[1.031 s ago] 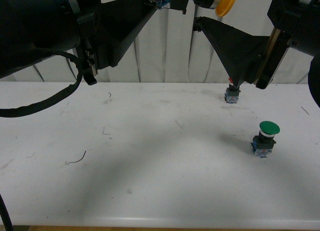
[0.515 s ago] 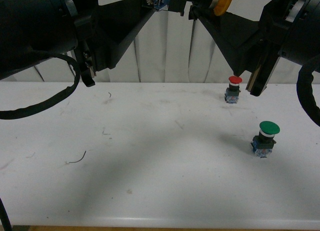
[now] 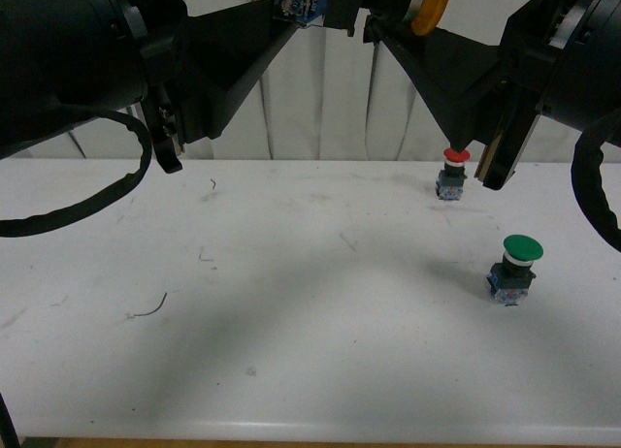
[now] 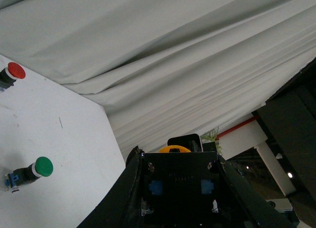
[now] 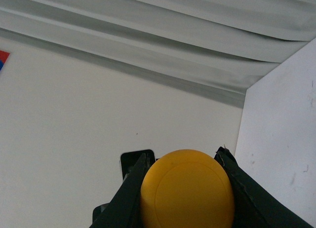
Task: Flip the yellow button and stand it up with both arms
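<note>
With the left gripper (image 4: 178,169) closed around the blue-black block end and the right gripper (image 5: 182,178) closed around the cap end, holding the yellow button (image 3: 432,4) in the air, at the top centre of the front view, well above the table (image 3: 291,312). No gap visible between fingers and button in either wrist view, so judged as a firm grip from both sides.

Regarding progress: already off the table and taken between both arms, so probably in the middle of the flip. Not yet turned cap-up, not yet lowered, not yet standing. Left to do, by judgement: rotate to vertical, bring down to a bare part of the table, set on the base, release with both grippers.

Regarding direction: lying about level, long axis across the front view, cap edge-on towards the right of the frame, terminal end towards the left. Facing the right wrist camera with the full yellow cap; facing the left wrist camera with the base and two blue terminals, only a yellow rim behind.

Further out, in the right half of the front view: red button (image 3: 454,173) near the far table edge and green button (image 3: 517,270) lower in the frame, both apparently cap-up, well apart from the held one.
</note>
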`<state>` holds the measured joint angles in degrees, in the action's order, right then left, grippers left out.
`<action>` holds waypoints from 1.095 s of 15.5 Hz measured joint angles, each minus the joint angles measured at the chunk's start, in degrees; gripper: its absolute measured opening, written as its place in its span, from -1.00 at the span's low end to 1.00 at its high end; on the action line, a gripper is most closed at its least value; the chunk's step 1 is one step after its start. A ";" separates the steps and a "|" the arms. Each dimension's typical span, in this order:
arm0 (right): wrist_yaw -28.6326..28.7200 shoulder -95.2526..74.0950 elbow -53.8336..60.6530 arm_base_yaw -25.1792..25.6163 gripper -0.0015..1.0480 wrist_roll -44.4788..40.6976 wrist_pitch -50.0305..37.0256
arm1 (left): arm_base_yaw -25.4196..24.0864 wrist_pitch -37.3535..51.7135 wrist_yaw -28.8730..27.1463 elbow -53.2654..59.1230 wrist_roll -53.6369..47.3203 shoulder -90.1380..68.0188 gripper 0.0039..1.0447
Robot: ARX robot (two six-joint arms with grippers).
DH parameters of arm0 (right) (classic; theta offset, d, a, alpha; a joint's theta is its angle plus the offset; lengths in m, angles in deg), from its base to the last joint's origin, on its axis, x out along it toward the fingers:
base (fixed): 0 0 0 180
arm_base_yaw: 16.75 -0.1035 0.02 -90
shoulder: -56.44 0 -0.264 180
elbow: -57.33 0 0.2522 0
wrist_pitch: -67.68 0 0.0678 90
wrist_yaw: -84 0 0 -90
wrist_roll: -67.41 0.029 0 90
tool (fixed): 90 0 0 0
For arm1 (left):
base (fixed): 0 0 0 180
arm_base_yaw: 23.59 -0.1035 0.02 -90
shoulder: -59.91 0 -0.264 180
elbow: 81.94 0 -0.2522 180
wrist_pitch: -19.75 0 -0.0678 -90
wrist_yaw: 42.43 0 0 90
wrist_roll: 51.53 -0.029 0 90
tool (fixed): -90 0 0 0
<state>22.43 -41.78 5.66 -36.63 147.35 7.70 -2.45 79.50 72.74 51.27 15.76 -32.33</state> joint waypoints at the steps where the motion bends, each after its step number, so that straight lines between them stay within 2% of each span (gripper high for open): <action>1: 0.02 0.00 0.00 0.00 -0.31 -0.09 0.11 | -0.22 0.04 0.46 0.09 0.17 0.07 -0.08; 4: -1.22 -0.09 0.00 0.46 -0.31 -0.28 0.20 | -1.09 0.13 0.76 0.31 0.24 0.50 0.61; 6: -1.22 -0.09 0.00 0.52 -0.31 -0.31 0.20 | -1.95 0.13 0.85 0.52 0.22 0.66 0.92; 7: -1.20 -0.09 0.00 0.81 -0.31 -0.31 0.22 | -2.64 0.07 1.05 0.81 0.24 1.14 0.86; 9: -1.16 -0.09 -0.02 1.22 -0.31 -0.31 0.22 | -5.49 -0.11 1.55 1.44 0.17 3.39 0.88; 10: -0.96 -0.09 -0.87 2.43 -0.31 -0.28 0.20 | -10.05 -5.84 1.95 2.75 -1.95 7.82 0.88; 11: 0.42 -0.07 -1.42 3.23 -0.31 -0.39 0.22 | -13.16 -16.41 -0.35 3.85 -11.17 13.51 0.88; 14: 1.29 1.05 -2.86 3.76 -0.31 -1.05 0.33 | -17.97 -22.10 -3.72 7.17 -22.75 18.73 0.88; 17: 2.82 2.67 -2.86 1.70 -0.31 -3.58 0.07 | -24.76 -31.30 -5.68 11.21 -36.17 28.11 0.88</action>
<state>25.25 -39.11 2.80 -34.92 143.76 7.77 -27.21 48.20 67.05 62.48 -20.41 -4.22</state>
